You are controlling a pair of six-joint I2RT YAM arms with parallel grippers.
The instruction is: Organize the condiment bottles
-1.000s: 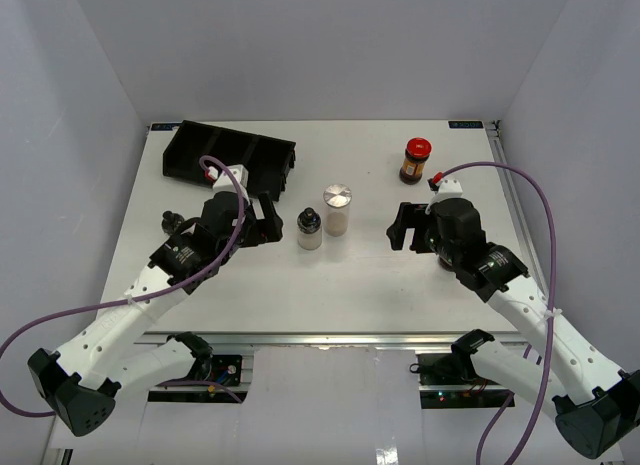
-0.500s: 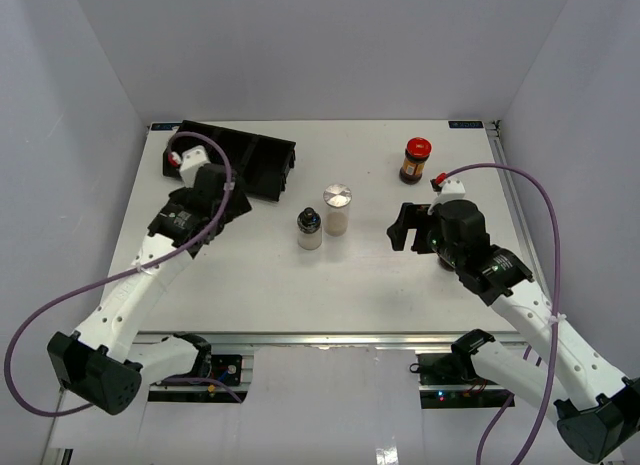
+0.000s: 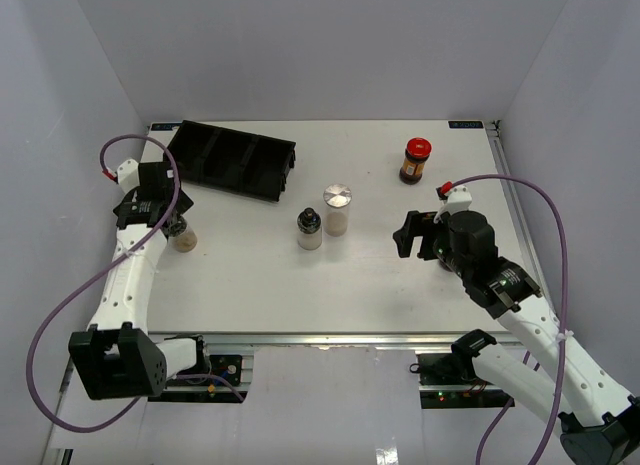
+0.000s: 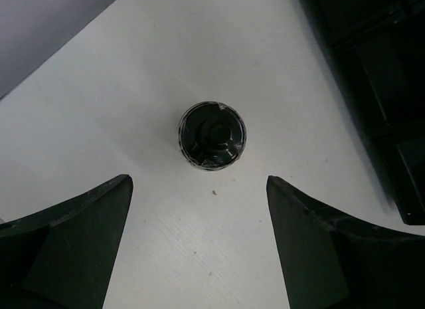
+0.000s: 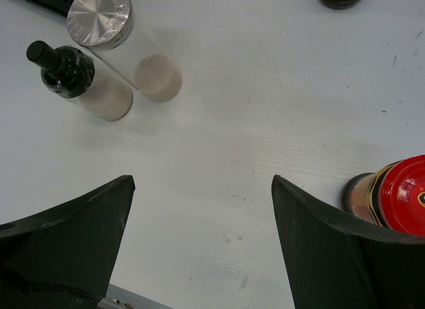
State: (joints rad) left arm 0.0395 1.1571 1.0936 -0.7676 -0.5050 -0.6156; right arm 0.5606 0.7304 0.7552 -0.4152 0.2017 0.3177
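Several condiment bottles stand on the white table. A small black-topped bottle point(image 3: 183, 237) with brownish contents is near the left edge; from above its cap point(image 4: 212, 135) lies just ahead of my left gripper point(image 4: 199, 179), open and untouching. That gripper point(image 3: 165, 215) hovers beside it. Mid-table stand a black-topped shaker point(image 3: 309, 228) point(image 5: 66, 70) and a silver-lidded jar point(image 3: 337, 207) point(image 5: 99, 16). A red-lidded jar point(image 3: 416, 159) is at the far right. Another red-lidded jar point(image 5: 398, 196) sits just right of my open, empty right gripper point(image 5: 202, 183) point(image 3: 410, 235).
The black compartmented tray point(image 3: 232, 160) lies at the far left of the table, and its edge point(image 4: 372, 90) runs along the right of the left wrist view. The table's left edge is close to the left arm. Grey walls enclose three sides.
My left arm has swung from beside the middle bottles out to the far left, over the small bottle there. The right arm has drifted slightly back toward its base.
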